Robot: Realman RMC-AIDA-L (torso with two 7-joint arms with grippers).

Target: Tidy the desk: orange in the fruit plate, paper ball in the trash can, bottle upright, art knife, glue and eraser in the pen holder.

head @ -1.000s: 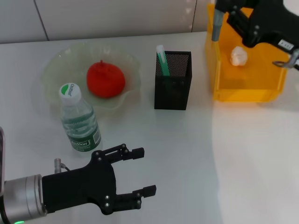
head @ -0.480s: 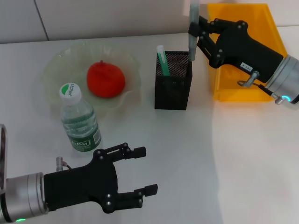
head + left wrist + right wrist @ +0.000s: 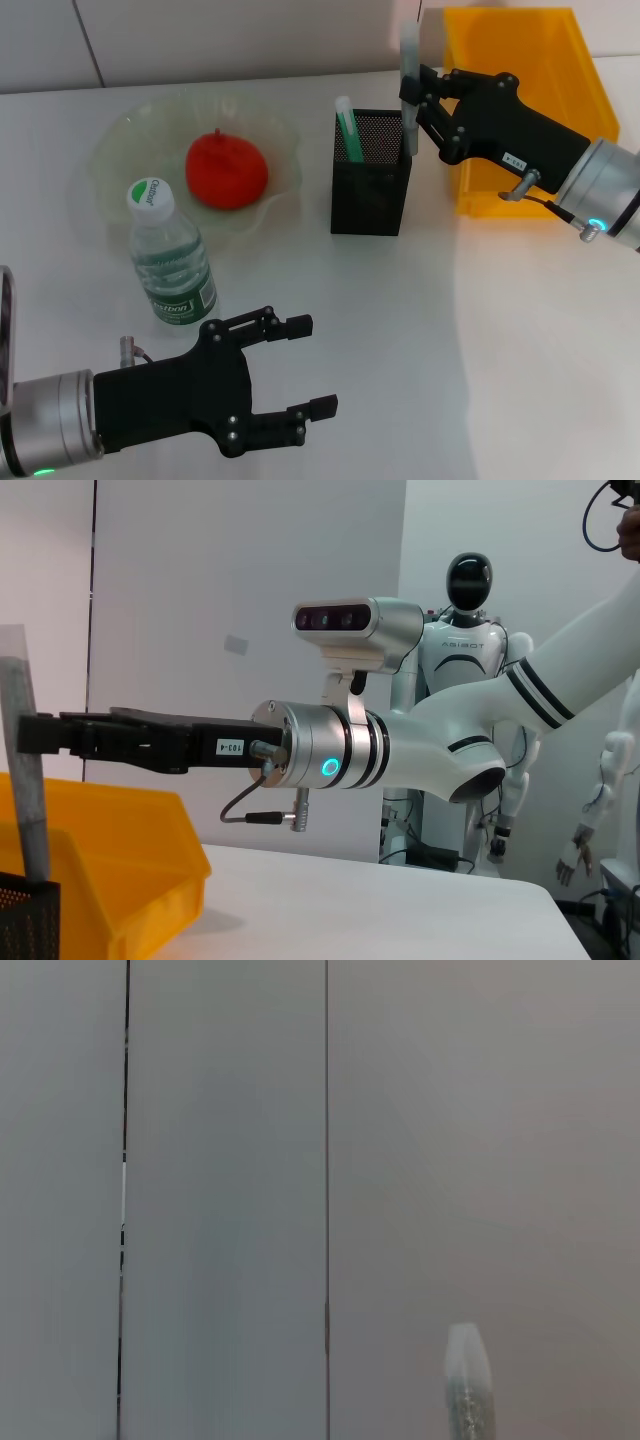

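Step in hand: art knife (image 3: 408,85) into pen holder (image 3: 371,172). The knife is a slim grey-white stick, upright, lower end at the holder's back right corner. Right gripper (image 3: 422,98) is clamped on it. Next: lower straight, then release. Left gripper (image 3: 300,370) idles spread wide and empty, near the bottle (image 3: 170,256).

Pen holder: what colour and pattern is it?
Black mesh pen holder, clearest in the head view.

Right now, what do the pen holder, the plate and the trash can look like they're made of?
Pen holder: black metal mesh, matte, perforated walls. Plate: pale-green glass, or maybe clear plastic; see-through, glossy wavy rim. Trash can: orange-yellow translucent plastic, smooth, light passing through its walls.
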